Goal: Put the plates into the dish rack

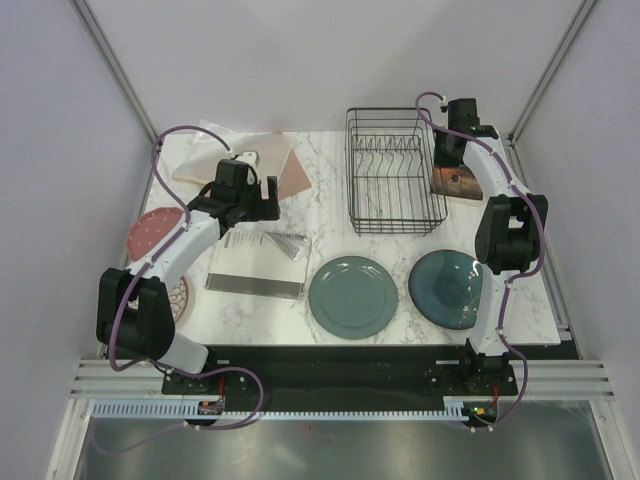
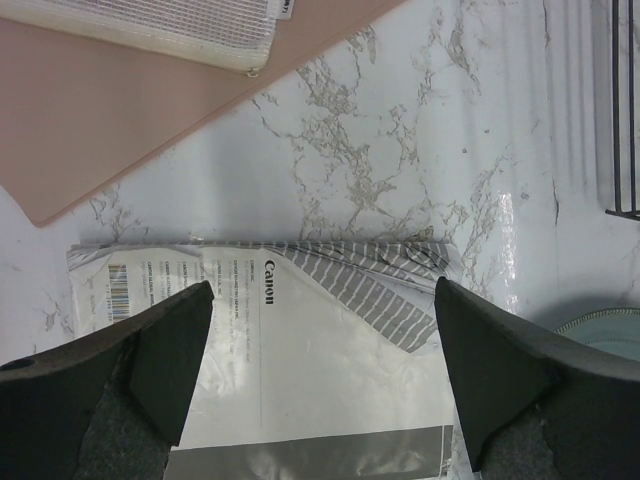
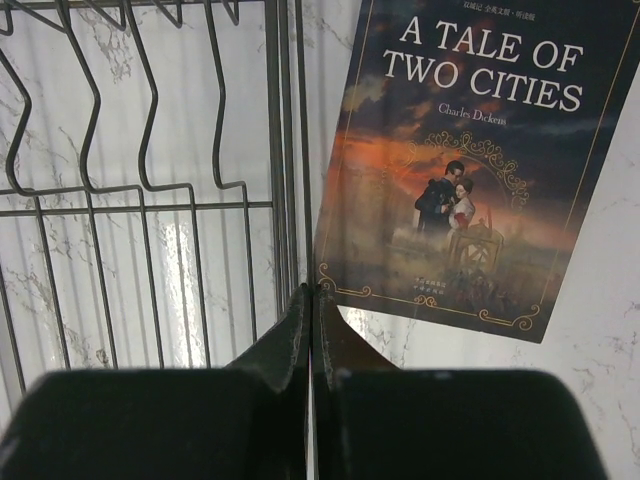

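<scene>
Right end effector (image 3: pixel 312 290): pinched shut, empty, hanging beside dish rack (image 3: pixel 272 150), far-right corner.
Left end effector (image 2: pixel 322 284): gaping, empty, hovering over paper packet (image 2: pixel 320 380).
Teal plate (image 1: pixel 352 296), blue plate (image 1: pixel 447 288): lying along near edge.
Risk: tip snagging wire, dragging dish rack askew.

The left arm (image 1: pixel 185 245) and the right arm (image 1: pixel 490 170) are bolted at the near edge of the table (image 1: pixel 330 215). Each arm has white tube parts and big black joints. A thin purple cable (image 1: pixel 190 127) runs along each one. The left arm's fingers (image 2: pixel 160 350) are dark grey, flat and pointy.
</scene>
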`<state>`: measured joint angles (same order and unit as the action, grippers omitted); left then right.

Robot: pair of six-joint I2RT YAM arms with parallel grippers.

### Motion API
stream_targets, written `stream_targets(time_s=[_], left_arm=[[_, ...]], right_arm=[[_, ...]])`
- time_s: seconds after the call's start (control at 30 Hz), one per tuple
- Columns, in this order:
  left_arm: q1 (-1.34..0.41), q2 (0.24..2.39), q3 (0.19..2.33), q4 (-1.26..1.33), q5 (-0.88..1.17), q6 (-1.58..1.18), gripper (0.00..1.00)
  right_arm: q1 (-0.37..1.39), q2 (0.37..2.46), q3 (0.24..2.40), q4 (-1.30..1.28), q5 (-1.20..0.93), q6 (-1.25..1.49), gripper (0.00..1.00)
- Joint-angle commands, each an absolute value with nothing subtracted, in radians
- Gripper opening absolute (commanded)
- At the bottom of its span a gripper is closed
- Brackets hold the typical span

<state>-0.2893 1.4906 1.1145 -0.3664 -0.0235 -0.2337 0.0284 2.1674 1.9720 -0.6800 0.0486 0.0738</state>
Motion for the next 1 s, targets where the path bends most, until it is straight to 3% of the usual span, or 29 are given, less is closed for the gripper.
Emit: stream_targets(time_s=[0.0, 0.13, 0.33, 0.37, 0.4, 0.5, 0.6, 0.7, 0.83, 0.97], left_arm=[[-0.299, 1.479, 1.135, -0.336, -0.021, -0.241, 0.98], [-0.302, 1.479, 1.126, -0.325, -0.005, -0.241, 0.99], [-0.327, 1.48, 1.092, -0.29, 0.293, -0.238, 0.99], [-0.342, 1.482, 1.086, -0.287, 0.343, -0.236, 0.99], [-0.351, 1.477, 1.083, -0.287, 0.359, -0.221, 0.99], [-0.362, 1.465, 1.059, -0.29, 0.423, -0.192, 0.99], [-0.362, 1.445, 1.023, -0.302, 0.471, -0.179, 0.96], [-0.362, 1.414, 0.973, -0.31, 0.509, -0.215, 0.93], [-0.336, 1.376, 0.844, -0.218, 0.653, -0.302, 0.92], [-0.33, 1.414, 0.81, -0.184, 0.794, -0.308, 0.81]], right_arm=[[0.025, 2.129, 1.957, -0.67, 0.101, 0.095, 0.0], [0.025, 2.146, 1.977, -0.657, 0.11, 0.048, 0.0], [0.021, 2.186, 2.066, -0.664, 0.046, -0.04, 0.02], [0.021, 2.18, 2.074, -0.687, 0.025, -0.073, 0.07], [0.021, 2.168, 2.066, -0.695, 0.003, -0.08, 0.22], [0.021, 2.074, 1.987, -0.696, 0.003, -0.092, 0.51], [0.021, 1.944, 1.867, -0.699, -0.028, -0.097, 0.65], [0.021, 1.801, 1.728, -0.696, -0.072, -0.106, 0.67], [0.021, 1.593, 1.503, -0.667, -0.298, -0.117, 0.68], [0.026, 1.467, 1.338, -0.644, -0.49, -0.083, 0.68]])
